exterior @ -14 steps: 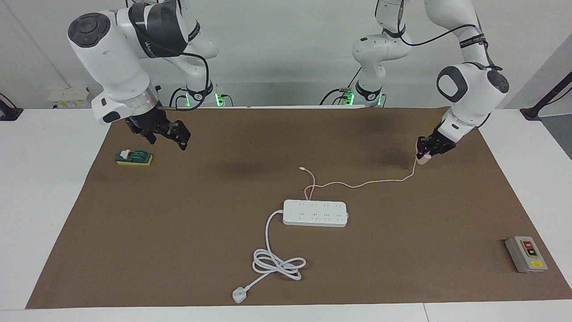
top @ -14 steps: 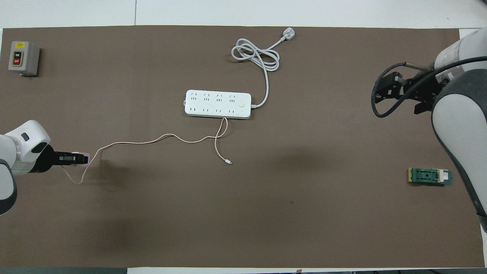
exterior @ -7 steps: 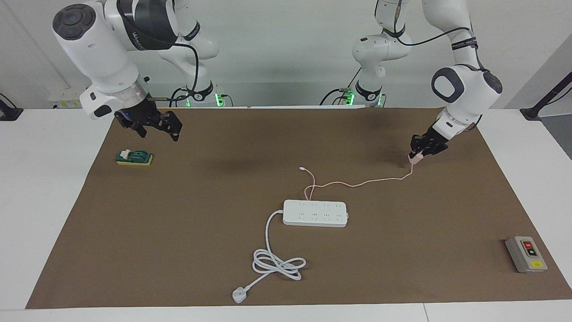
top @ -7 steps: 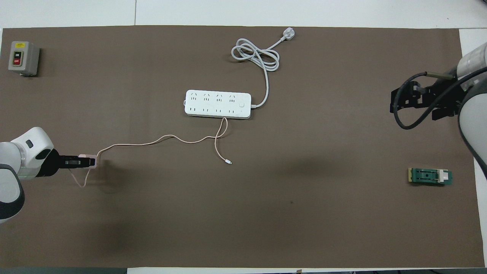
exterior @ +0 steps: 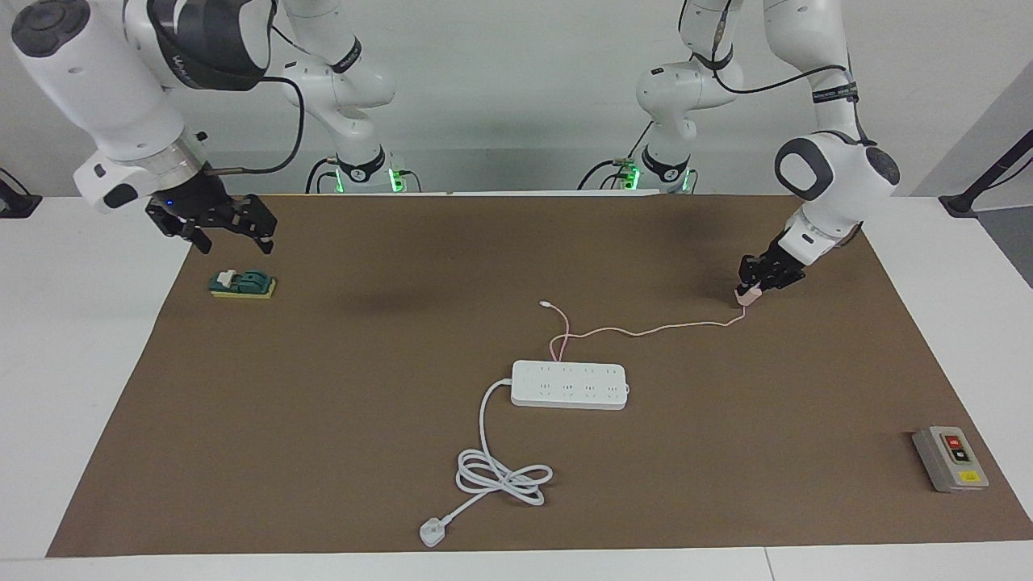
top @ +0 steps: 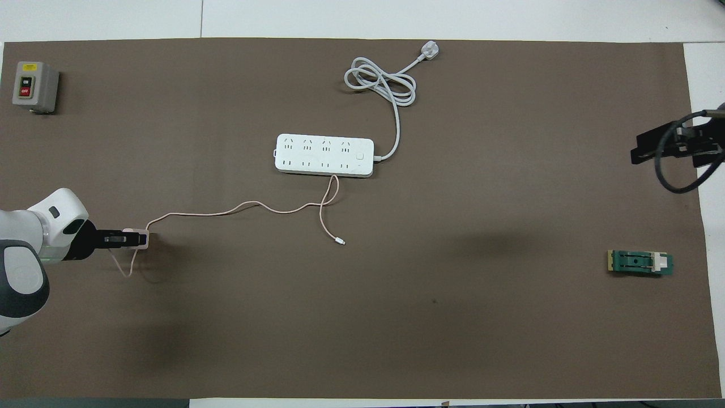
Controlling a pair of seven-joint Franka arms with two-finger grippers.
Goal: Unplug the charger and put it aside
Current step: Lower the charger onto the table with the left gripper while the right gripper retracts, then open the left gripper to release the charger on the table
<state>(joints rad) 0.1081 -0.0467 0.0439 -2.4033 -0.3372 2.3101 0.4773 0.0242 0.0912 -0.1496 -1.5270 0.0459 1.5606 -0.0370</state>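
Brown mat over a white table, facing view: left gripper low over the mat toward the left arm's end, fingers clamped on the small pale pink cube charger; its thin pink cable trails to beside the long white power strip, unplugged. Right gripper raised beside the green-and-yellow block; fingers open.

Overhead view: charger in the left gripper, well apart from the power strip. Coiled white cord with three-pin plug farther out. Grey switch box at a mat corner. Right gripper at the mat's edge.
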